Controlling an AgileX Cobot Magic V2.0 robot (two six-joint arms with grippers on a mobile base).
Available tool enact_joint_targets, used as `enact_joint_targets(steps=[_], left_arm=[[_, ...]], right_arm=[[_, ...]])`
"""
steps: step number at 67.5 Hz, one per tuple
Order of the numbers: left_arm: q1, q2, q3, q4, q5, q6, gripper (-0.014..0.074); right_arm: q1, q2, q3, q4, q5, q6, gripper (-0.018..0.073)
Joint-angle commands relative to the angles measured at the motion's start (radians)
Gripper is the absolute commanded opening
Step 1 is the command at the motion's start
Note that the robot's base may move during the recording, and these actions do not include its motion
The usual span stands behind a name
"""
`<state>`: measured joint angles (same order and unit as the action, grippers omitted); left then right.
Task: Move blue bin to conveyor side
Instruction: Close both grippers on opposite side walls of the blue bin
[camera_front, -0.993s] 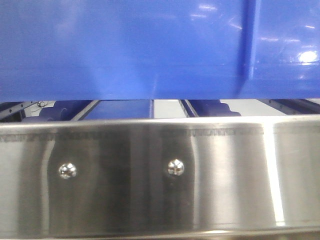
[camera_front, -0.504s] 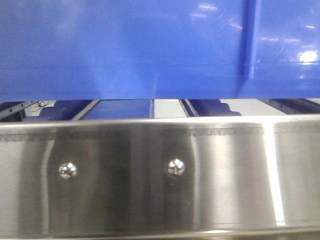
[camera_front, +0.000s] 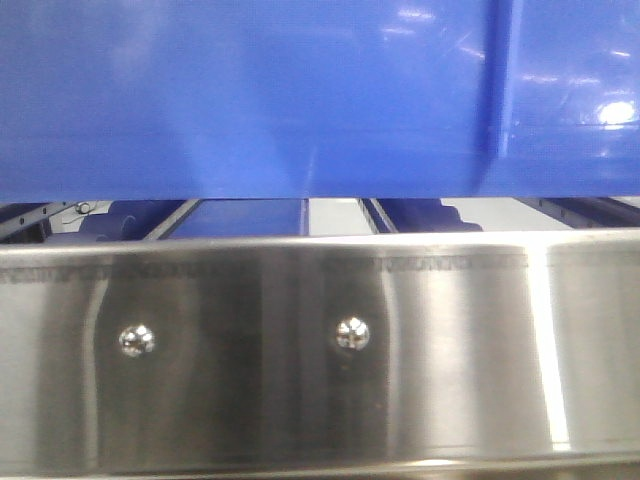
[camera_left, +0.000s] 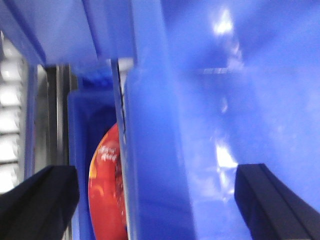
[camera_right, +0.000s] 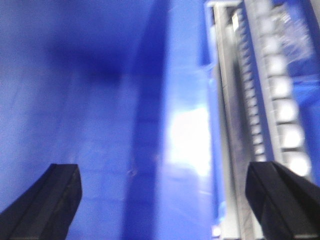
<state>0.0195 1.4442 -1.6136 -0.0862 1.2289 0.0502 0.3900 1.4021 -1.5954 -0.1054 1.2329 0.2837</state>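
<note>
Left gripper (camera_left: 155, 200): 1. Dark fingers (camera_left: 37, 200): 2, spread wide and unclenched, nothing pinched. A wall of the blue bin (camera_left: 160, 125) stands between them, so the bin lies straight ahead, inside the jaw span.

Right gripper (camera_right: 162, 200): 1. Its fingers (camera_right: 285, 200) are likewise parted and carry nothing. The bin's rim and wall run between them.

Blue bin: 1, glossy, with 1 vertical rib (camera_front: 500, 80) showing in the front view. It fills the upper frame there, directly above and behind the steel rail (camera_front: 300, 420). The visible wall runs left to right, so the long axis probably lies crosswise to the robot with one arm at each end. Blur in both wrist views leaves this uncertain. Neither arm reads as nearer.

Steel rail: 1, brushed, just below the bin. Domed bolts (camera_front: 135, 340): 2.

Roller rack (camera_right: 280, 100): small white rollers, 1 row just beside the bin in the right wrist view. A further pale row (camera_left: 10, 125) shows near the bin in the left wrist view. Whether they are one rack cannot be told.

Second blue crate (camera_left: 80, 150): 1, just beside the bin, holding 1 red-orange packet (camera_left: 105, 195).

Conveyor belt: 0 in view, so its direction from the bin cannot be read.
</note>
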Motion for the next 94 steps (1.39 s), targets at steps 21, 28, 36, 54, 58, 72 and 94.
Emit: enact_joint_targets(steps=[21,28,36,54,58,72,94], left_arm=[[-0.079,-0.002,0.005,0.072,-0.008,-0.004,0.0529],[-0.073,-0.005,0.005,0.072,-0.008,-0.004,0.0529],[-0.073,-0.022,0.005,0.074,-0.025,-0.004,0.0529],[-0.073,-0.043,0.005,0.074,-0.069,-0.028,0.0529],[-0.072,-0.043,0.007,0.074,-0.085,-0.035,0.0529],[-0.072,-0.041,0.009,0.074,-0.095,-0.035,0.0529],[-0.013,-0.041,0.045,0.008,-0.101,-0.029,0.0529]], right_arm=[[0.002,0.006,0.003,0.002,-0.012,-0.003,0.0550],[0.002,0.006,0.003,0.002,-0.012,-0.003,0.0550],[0.002,0.006,0.003,0.002,-0.012,-0.003,0.0550],[0.002,0.006,0.003,0.002,-0.012,-0.003,0.0550],[0.002,0.006,0.003,0.002,-0.012,-0.003,0.0550],[0.002,0.006,0.003,0.002,-0.027,-0.003,0.0550],[0.002,0.006,0.003,0.002,-0.056,-0.003,0.0550]])
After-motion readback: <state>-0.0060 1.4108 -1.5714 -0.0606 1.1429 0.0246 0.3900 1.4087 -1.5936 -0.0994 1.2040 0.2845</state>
